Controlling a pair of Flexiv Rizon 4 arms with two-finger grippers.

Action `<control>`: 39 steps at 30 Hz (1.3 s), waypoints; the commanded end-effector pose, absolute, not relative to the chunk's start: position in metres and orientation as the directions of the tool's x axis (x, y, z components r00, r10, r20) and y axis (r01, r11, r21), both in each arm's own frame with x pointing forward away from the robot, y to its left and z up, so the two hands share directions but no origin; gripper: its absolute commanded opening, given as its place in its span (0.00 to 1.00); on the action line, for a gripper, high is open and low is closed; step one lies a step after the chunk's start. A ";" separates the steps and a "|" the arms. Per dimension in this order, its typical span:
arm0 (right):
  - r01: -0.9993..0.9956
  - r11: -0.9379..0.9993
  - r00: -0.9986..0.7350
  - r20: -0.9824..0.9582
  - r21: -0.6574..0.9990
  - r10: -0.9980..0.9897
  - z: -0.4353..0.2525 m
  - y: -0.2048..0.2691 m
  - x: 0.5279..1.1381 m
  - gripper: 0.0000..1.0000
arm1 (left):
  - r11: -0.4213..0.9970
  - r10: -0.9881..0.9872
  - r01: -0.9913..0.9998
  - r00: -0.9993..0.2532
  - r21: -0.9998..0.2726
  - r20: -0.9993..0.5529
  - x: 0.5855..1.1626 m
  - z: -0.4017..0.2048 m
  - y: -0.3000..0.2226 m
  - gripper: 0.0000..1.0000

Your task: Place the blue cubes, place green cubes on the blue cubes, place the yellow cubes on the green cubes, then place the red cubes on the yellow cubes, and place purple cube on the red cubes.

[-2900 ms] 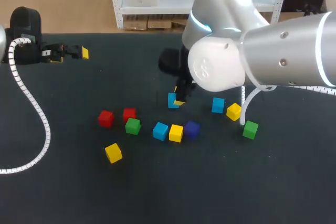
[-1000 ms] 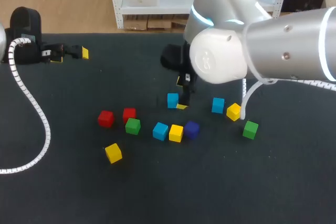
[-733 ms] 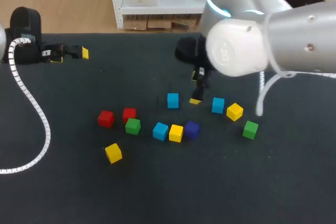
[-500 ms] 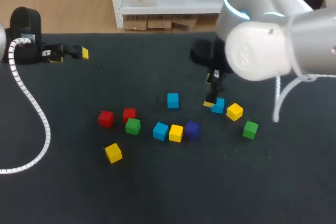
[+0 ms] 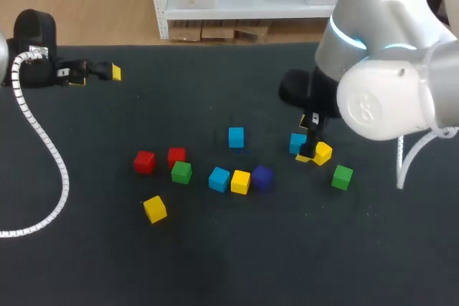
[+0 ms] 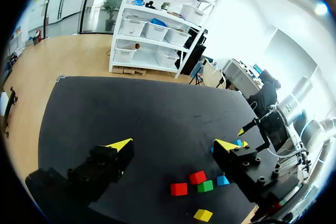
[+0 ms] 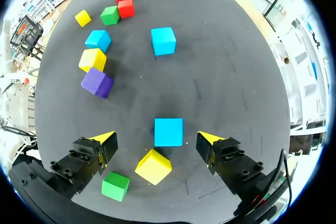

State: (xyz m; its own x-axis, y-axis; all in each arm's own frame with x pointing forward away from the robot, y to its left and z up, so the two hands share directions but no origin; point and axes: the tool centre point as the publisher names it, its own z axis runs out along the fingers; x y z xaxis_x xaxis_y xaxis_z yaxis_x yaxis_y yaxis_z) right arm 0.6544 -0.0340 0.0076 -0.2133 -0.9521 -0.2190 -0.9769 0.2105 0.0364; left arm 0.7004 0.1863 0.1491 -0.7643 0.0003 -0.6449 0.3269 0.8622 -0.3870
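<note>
Right gripper [image 7: 156,138]: open wide and holding nothing. It hangs low over the right side of the black table [image 5: 107,263].
Right blue cube [image 7: 168,131]: flat on the table between the right gripper's two fingers. There is a gap on each side, so no finger touches it.
Right yellow cube [image 5: 322,153]: turned a bit, just beside the right blue cube.
Right green cube [image 5: 342,176]: near the right yellow cube, closer to the front edge.
Back blue cube [image 5: 236,137]: alone in the middle of the table.
Front row: the front blue cube [image 5: 219,178], the middle yellow cube [image 5: 240,181] and the purple cube [image 5: 262,176] sit close side by side.
Red cubes: the left red cube [image 5: 144,162] and the other red cube [image 5: 176,155] sit near each other.
Left green cube [image 5: 181,172]: right next to the other red cube.
Front yellow cube [image 5: 155,208]: alone, nearest the front.
Stacking: every cube lies on the table, none on top of another.
Left gripper [image 6: 173,144]: open and holding nothing, at the back left of the table, well apart from the cubes.
</note>
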 end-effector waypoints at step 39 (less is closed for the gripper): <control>-0.999 0.047 -0.049 -0.242 0.013 -0.969 0.011 0.019 0.687 0.00 | 0.866 0.001 0.322 -0.767 -0.384 -0.642 0.700 0.150 0.185 1.00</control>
State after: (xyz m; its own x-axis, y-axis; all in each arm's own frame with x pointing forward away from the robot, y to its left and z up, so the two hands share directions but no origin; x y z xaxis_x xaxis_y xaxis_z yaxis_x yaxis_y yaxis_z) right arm 0.6765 0.0076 0.0140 -0.0542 -0.9658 -0.2536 -0.9981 0.0599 -0.0147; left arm 0.7004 0.1863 0.1491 -0.7643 0.0003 -0.6449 0.3269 0.8622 -0.3870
